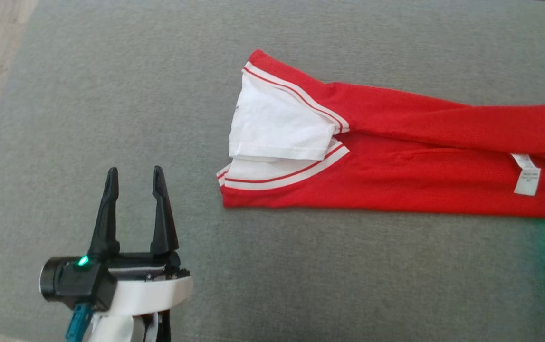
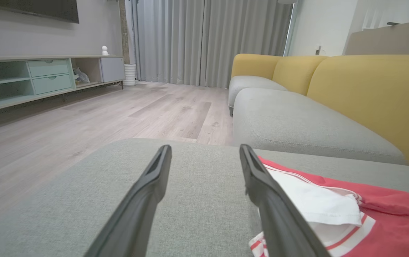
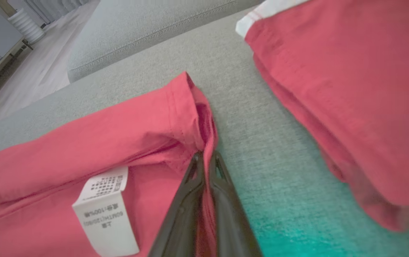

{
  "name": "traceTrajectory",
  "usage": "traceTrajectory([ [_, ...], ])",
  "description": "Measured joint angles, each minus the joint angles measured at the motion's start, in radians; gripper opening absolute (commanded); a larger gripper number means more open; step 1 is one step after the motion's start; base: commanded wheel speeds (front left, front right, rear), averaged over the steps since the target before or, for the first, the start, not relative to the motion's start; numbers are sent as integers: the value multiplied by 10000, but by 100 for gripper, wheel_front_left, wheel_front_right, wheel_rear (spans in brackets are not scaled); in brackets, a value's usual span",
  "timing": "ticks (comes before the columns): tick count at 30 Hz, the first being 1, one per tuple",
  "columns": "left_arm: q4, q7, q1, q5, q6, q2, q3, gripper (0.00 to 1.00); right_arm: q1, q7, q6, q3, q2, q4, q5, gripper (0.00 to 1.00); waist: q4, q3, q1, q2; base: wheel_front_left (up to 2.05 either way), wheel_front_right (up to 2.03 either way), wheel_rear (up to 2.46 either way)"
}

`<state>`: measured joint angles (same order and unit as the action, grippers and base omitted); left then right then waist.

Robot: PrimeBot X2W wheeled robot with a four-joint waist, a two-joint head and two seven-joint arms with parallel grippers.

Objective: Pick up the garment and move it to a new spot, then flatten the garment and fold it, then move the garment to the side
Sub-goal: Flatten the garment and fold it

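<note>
Nearest to the robot, the left gripper (image 1: 135, 171) hovers above the grey cushion (image 1: 110, 95), and its two dark fingers stand wide apart with nothing between them. It is a little to the left of the garment (image 1: 396, 156) and does not touch it. In the right wrist view, the right gripper (image 3: 207, 155) has its fingers pressed together on a fold of red cloth at the garment's edge, just beside the white care label (image 3: 106, 210). The garment is a red shirt with a white sleeve and white striped trim. It lies folded into a long band on the cushion, from the middle to the right edge of the head view. Farther away, the left wrist view shows a sofa with yellow backrests (image 2: 368, 96), a pale wooden floor (image 2: 83, 117), a low cabinet with drawers (image 2: 47, 75) and grey curtains (image 2: 208, 39).
</note>
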<state>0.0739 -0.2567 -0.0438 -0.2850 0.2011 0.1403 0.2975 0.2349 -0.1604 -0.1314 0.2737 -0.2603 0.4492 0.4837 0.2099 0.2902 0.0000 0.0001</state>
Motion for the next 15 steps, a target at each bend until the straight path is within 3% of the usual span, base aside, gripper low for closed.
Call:
traceTrajectory([
  [9, -94, -2, 65, 525, -794, -405, -755, 100, 336, -602, 0, 278, -1081, -1421, 217, 0, -676, -124, 0, 0, 0, 0, 0],
  [15, -219, -2, 67, 729, -1141, -654, -1043, 100, 426, -1774, 0, -410, -529, -3983, 1434, 0, -817, -227, 0, 0, 0, 0, 0],
])
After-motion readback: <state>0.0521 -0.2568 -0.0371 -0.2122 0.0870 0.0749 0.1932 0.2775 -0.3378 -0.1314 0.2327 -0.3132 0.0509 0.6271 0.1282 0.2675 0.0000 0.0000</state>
